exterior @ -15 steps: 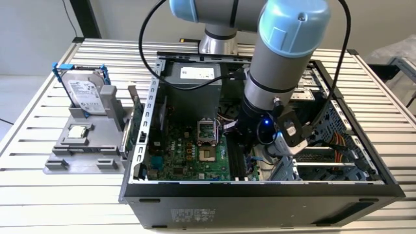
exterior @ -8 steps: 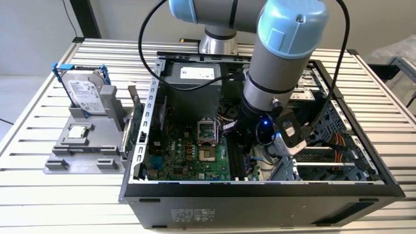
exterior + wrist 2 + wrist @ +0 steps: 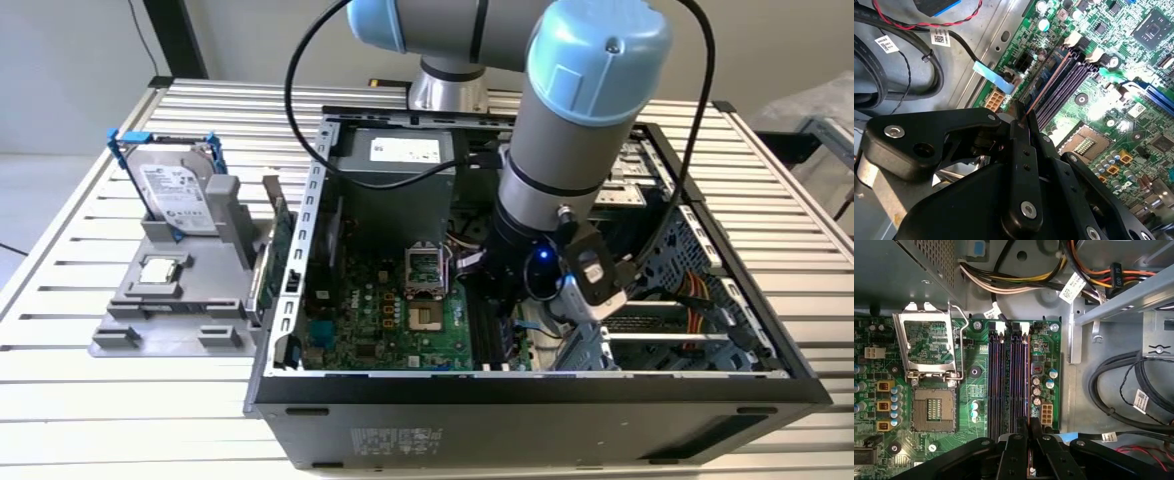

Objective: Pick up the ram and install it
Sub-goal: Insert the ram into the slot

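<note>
Honestly this looks like the install step: the black two-finger gripper (image 3: 1028, 434) is pinching the long, thin dark ram stick (image 3: 1028, 385) edge-on, directly over the dark memory slots (image 3: 996, 385) beneath its fingertips, so seating it probably needs a straight, square push down.

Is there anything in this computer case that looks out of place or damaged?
Nothing looks damaged. One thing stands out: the processor socket is bare, its metal cover flipped open. The hand grips the ram edge-on, in line with the memory slots, not askew.
</note>
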`<state>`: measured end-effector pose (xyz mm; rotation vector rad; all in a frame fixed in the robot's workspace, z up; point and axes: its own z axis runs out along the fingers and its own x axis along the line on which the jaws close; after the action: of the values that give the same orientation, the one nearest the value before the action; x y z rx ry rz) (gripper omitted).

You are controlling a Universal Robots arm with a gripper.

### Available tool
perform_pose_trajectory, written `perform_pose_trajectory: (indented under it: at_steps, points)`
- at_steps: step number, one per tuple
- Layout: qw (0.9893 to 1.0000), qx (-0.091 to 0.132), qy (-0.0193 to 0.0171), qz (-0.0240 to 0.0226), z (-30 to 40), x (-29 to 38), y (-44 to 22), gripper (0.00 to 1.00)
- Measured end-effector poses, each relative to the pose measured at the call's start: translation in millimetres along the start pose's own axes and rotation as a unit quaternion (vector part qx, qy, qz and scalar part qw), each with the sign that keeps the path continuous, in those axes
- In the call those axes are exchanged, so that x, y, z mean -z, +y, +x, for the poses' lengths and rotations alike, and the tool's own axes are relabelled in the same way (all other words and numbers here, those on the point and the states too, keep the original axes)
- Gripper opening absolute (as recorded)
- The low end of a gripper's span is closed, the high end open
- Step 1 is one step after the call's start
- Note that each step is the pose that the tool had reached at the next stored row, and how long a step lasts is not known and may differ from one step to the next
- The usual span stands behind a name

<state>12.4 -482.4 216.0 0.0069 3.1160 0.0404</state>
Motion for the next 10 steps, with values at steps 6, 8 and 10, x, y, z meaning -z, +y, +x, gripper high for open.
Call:
perform_pose_trajectory:
  at_steps: [6, 8, 10]
  points:
    - [1.0, -0.001, 0.0002, 0.0001, 0.0, -1.5, 0.0, 0.0]
    - [1.0, -0.004, 0.0002, 0.0001, 0.0, -1.6, 0.0, 0.0]
    - [1.0, -0.008, 0.0006, 0.0002, 0.0, -1.6, 0.0, 0.0]
